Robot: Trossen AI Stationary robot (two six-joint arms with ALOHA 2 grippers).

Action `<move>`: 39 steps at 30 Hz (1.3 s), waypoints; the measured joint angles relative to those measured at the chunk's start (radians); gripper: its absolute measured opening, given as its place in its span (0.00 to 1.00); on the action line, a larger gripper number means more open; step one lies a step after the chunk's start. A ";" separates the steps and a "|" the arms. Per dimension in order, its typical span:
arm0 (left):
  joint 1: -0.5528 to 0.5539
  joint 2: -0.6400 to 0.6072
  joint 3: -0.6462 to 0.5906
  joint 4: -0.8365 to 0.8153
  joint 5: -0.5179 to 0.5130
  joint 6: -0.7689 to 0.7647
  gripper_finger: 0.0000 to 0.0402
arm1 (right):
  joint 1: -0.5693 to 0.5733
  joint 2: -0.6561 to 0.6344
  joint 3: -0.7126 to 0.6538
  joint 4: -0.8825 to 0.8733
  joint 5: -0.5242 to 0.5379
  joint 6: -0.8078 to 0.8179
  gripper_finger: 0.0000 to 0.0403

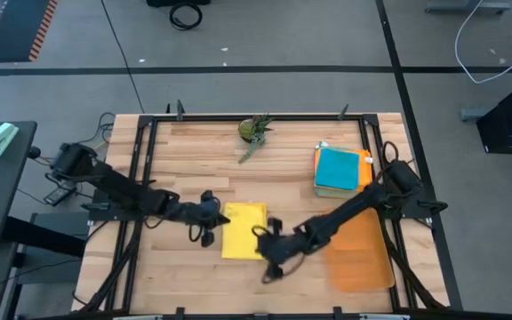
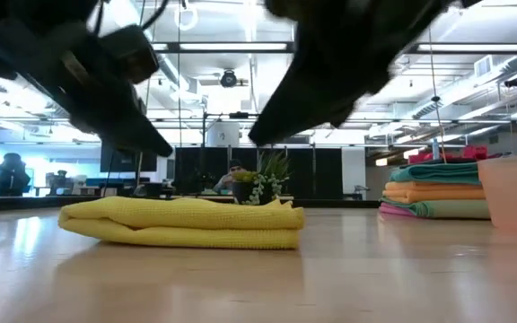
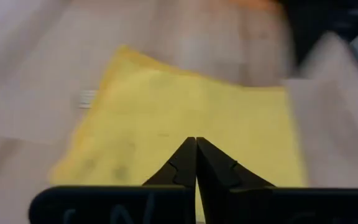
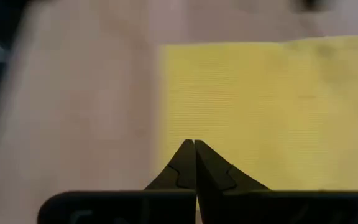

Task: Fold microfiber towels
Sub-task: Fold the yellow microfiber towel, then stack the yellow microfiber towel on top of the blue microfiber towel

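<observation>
A yellow microfiber towel (image 1: 244,230), folded into a flat pad, lies on the wooden table near the front middle; in the low view the yellow towel (image 2: 182,223) shows several layers resting on the tabletop. My left gripper (image 1: 219,217) is shut at the towel's left edge. My right gripper (image 1: 261,235) is shut at its right edge. In the low view both hang above the cloth, clear of it. Each wrist view looks past shut fingertips, of the left gripper (image 3: 196,140) and of the right gripper (image 4: 194,143), onto yellow cloth.
A stack of folded towels (image 1: 340,170), teal on top, sits at the back right, seen also as a stack (image 2: 434,190) in the low view. An orange translucent bin stands at the front right. A small green plant (image 1: 255,130) stands at the far middle.
</observation>
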 joint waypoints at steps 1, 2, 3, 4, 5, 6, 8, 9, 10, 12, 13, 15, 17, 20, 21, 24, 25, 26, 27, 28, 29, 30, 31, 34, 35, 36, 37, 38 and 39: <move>-0.016 0.000 0.000 0.007 0.009 -0.028 0.04 | -0.028 0.000 0.009 -0.034 0.002 -0.024 0.00; -0.034 0.003 0.000 0.008 0.013 -0.055 0.05 | -0.061 0.000 0.011 -0.046 -0.001 -0.049 0.00; -0.055 0.018 0.000 0.018 0.013 -0.083 0.05 | -0.098 0.000 0.011 -0.041 -0.016 -0.070 0.00; -0.076 0.040 0.000 0.037 0.014 -0.112 0.04 | -0.135 0.000 0.009 -0.024 -0.048 -0.088 0.00; -0.097 0.063 0.000 0.056 0.011 -0.137 0.03 | -0.173 0.000 0.007 -0.006 -0.097 -0.100 0.00; -0.117 0.085 -0.001 0.088 0.007 -0.156 0.02 | -0.211 0.001 0.002 0.010 -0.145 -0.109 0.00; -0.153 0.138 0.000 0.194 0.003 -0.177 0.01 | -0.268 0.009 -0.007 0.024 -0.205 -0.129 0.00; -0.167 0.165 0.001 0.239 0.003 -0.182 0.02 | -0.288 0.010 -0.017 0.018 -0.216 -0.138 0.00; -0.180 0.192 0.001 0.271 0.001 -0.191 0.02 | -0.302 0.010 -0.028 0.018 -0.220 -0.144 0.00; -0.197 0.243 0.001 0.328 -0.001 -0.216 0.04 | -0.325 0.010 -0.052 0.019 -0.231 -0.144 0.00; -0.202 0.265 0.001 0.340 -0.002 -0.231 0.04 | -0.332 0.010 -0.065 0.019 -0.239 -0.142 0.00; -0.204 0.304 0.000 0.337 -0.002 -0.258 0.04 | -0.340 0.010 -0.088 0.019 -0.245 -0.128 0.00; -0.202 0.334 0.000 0.331 -0.003 -0.280 0.02 | -0.340 0.010 -0.118 0.025 -0.239 -0.093 0.00; -0.201 0.341 0.001 0.301 -0.004 -0.274 0.02 | -0.317 0.007 -0.159 0.043 -0.224 -0.022 0.00; -0.198 0.332 0.001 0.276 -0.004 -0.258 0.02 | -0.303 0.005 -0.168 0.048 -0.214 0.003 0.00; -0.183 0.263 0.001 0.145 0.000 -0.200 0.04 | -0.244 0.004 -0.176 0.057 -0.209 0.095 0.00; -0.173 0.232 0.001 0.091 0.002 -0.176 0.03 | -0.219 0.006 -0.176 0.070 -0.212 0.126 0.00; -0.159 0.200 0.000 0.037 0.003 -0.148 0.03 | -0.193 0.008 -0.174 0.085 -0.220 0.144 0.00; -0.144 0.159 0.000 -0.022 0.004 -0.116 0.02 | -0.167 0.011 -0.163 0.091 -0.229 0.148 0.00; -0.126 0.114 -0.001 -0.078 0.003 -0.083 0.02 | -0.144 0.013 -0.147 0.094 -0.233 0.145 0.00; -0.107 0.066 -0.001 -0.125 0.003 -0.052 0.01 | -0.125 0.013 -0.126 0.097 -0.236 0.129 0.00; -0.088 0.016 0.000 -0.170 0.006 -0.027 0.02 | -0.109 0.012 -0.104 0.105 -0.235 0.102 0.00; -0.070 -0.033 0.000 -0.217 0.020 -0.009 0.02 | -0.096 0.008 -0.085 0.101 -0.233 0.071 0.00; -0.021 -0.185 0.000 -0.298 0.107 0.027 0.06 | -0.084 0.002 -0.037 0.024 -0.188 -0.001 0.00; -0.014 -0.228 0.000 -0.306 0.141 0.023 0.07 | -0.084 0.003 -0.026 0.004 -0.174 -0.015 0.00; -0.015 -0.262 0.000 -0.304 0.178 0.011 0.08 | -0.086 0.003 -0.016 -0.006 -0.171 -0.030 0.00; -0.027 -0.285 0.000 -0.287 0.218 0.008 0.08 | -0.086 0.002 -0.012 -0.003 -0.169 -0.051 0.00; -0.049 -0.295 0.001 -0.271 0.243 0.009 0.08 | -0.086 0.002 -0.012 -0.003 -0.166 -0.085 0.01; -0.081 -0.296 0.001 -0.256 0.253 0.009 0.08 | -0.081 0.002 -0.015 -0.007 -0.166 -0.129 0.02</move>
